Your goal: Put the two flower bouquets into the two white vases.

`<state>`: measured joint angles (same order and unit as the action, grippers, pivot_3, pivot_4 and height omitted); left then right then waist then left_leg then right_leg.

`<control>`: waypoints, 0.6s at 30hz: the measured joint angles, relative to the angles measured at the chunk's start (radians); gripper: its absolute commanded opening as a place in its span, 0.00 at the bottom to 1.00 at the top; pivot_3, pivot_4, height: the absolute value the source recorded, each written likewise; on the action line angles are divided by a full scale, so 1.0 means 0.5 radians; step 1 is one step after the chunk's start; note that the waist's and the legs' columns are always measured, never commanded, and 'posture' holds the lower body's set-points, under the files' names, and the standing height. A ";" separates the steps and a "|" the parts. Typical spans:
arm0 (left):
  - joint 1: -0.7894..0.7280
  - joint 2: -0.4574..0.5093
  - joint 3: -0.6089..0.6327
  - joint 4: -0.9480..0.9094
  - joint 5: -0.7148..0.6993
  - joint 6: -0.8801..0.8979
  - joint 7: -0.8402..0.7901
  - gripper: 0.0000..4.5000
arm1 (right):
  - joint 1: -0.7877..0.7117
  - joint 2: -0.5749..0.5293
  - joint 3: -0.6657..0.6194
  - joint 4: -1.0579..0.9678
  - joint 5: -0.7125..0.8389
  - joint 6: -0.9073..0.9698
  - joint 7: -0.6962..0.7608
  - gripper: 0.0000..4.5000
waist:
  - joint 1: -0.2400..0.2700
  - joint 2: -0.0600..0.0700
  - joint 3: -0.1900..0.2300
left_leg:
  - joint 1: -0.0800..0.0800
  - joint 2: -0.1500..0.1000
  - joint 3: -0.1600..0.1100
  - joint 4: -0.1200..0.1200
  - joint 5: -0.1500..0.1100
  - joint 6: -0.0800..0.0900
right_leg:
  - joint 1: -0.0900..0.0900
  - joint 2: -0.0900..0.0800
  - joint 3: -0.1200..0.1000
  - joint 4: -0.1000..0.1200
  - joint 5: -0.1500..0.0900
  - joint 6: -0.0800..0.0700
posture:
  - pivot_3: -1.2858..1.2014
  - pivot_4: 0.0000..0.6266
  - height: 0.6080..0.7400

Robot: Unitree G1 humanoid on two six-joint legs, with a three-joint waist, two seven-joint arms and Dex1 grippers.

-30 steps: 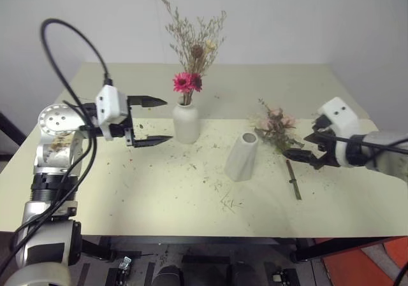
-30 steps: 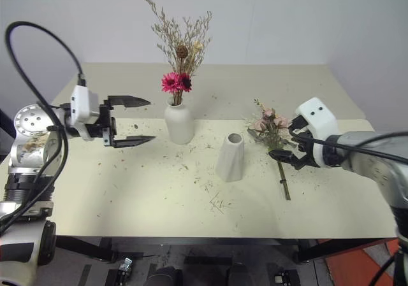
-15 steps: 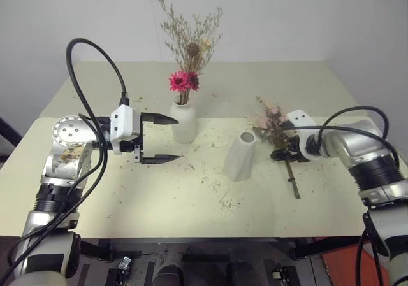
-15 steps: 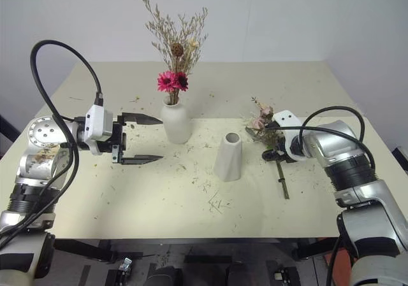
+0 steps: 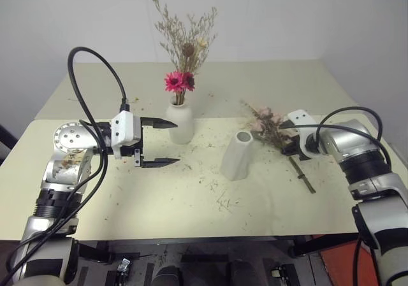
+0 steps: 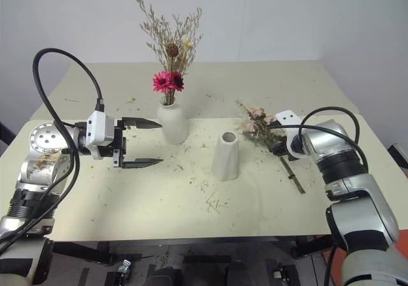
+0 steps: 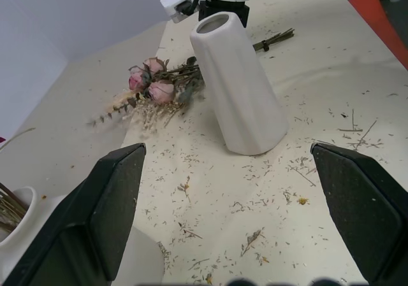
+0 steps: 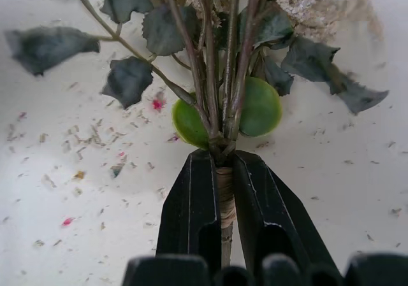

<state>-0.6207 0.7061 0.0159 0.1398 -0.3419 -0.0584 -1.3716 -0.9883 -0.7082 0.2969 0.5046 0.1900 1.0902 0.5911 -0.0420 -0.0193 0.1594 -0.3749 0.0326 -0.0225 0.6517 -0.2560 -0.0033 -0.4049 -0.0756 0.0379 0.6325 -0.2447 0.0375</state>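
The right pincer, spread a second ago, now pinches the bound stems of the rose bouquet lying on the surface right of the empty tapered vase; the left pincer stays spread; lifting comes next

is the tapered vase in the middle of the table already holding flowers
No, the tapered vase stands with an empty mouth, while the rose bouquet lies on the table beside it, its stem pinched in the right gripper.
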 measured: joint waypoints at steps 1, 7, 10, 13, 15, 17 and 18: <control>0.000 0.000 0.000 -0.001 0.000 -0.003 0.006 1.00 | 0.009 0.030 -0.077 -0.007 -0.030 -0.061 -0.104 0.04 | -0.001 0.000 0.000 | 0.000 0.000 0.000 0.000 0.000 0.000 | 0.000 0.000 0.000 0.000 0.000 0.000 | 0.52 0.24 1.00; 0.001 0.000 0.000 -0.011 0.001 -0.009 0.039 1.00 | 0.264 0.184 -0.700 -0.530 -0.168 -0.883 -0.802 0.04 | 0.002 0.001 0.000 | -0.004 0.000 -0.001 -0.003 0.000 0.000 | -0.004 0.000 0.000 0.003 0.000 0.000 | 0.52 0.24 1.00; 0.002 0.001 0.003 -0.014 -0.001 -0.003 0.058 1.00 | 0.402 0.324 -0.961 -0.958 -0.026 -1.072 -0.843 0.04 | 0.005 0.001 0.000 | -0.005 0.000 -0.001 -0.002 0.000 0.000 | -0.004 0.000 0.000 0.003 0.000 0.000 | 0.52 0.24 1.00; 0.002 0.001 0.003 -0.018 -0.009 0.006 0.064 1.00 | 0.513 0.473 -1.153 -1.315 0.187 -1.218 -0.813 0.04 | 0.004 0.001 0.000 | -0.002 0.000 -0.001 -0.001 0.000 0.000 | -0.001 0.000 0.000 0.005 0.000 0.001 | 0.52 0.24 1.00; 0.001 0.002 0.003 -0.017 -0.022 0.026 0.063 1.00 | 0.577 0.610 -1.281 -1.552 0.471 -1.251 -0.744 0.04 | 0.003 0.001 0.000 | 0.002 0.000 -0.001 -0.001 0.000 0.000 | 0.001 0.000 0.001 0.009 0.000 0.001 | 0.52 0.24 1.00; -0.002 0.002 0.005 -0.017 -0.037 0.044 0.054 1.00 | 0.600 0.681 -1.327 -1.740 0.666 -1.257 -0.707 0.04 | 0.000 0.002 0.000 | 0.004 0.000 -0.001 -0.002 0.000 0.000 | 0.001 0.000 0.002 0.013 0.000 0.000 | 0.52 0.24 1.00; -0.004 0.002 0.005 -0.017 -0.052 0.056 0.051 1.00 | 0.603 0.693 -1.330 -1.805 0.723 -1.256 -0.706 0.04 | -0.001 0.002 0.000 | 0.005 0.000 -0.001 -0.002 0.000 0.000 | 0.001 0.000 0.002 0.014 0.000 0.000 | 0.52 0.24 1.00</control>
<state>-0.6226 0.7070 0.0184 0.1310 -0.3681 -0.0305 -1.3463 -0.6870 -0.3614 -0.3682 -0.3980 0.5516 0.4621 0.2383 -0.0424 -0.0183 0.1593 -0.3722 0.0326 -0.0229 0.6509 -0.2561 -0.0032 -0.4043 -0.0756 0.0390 0.6395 -0.2446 0.0377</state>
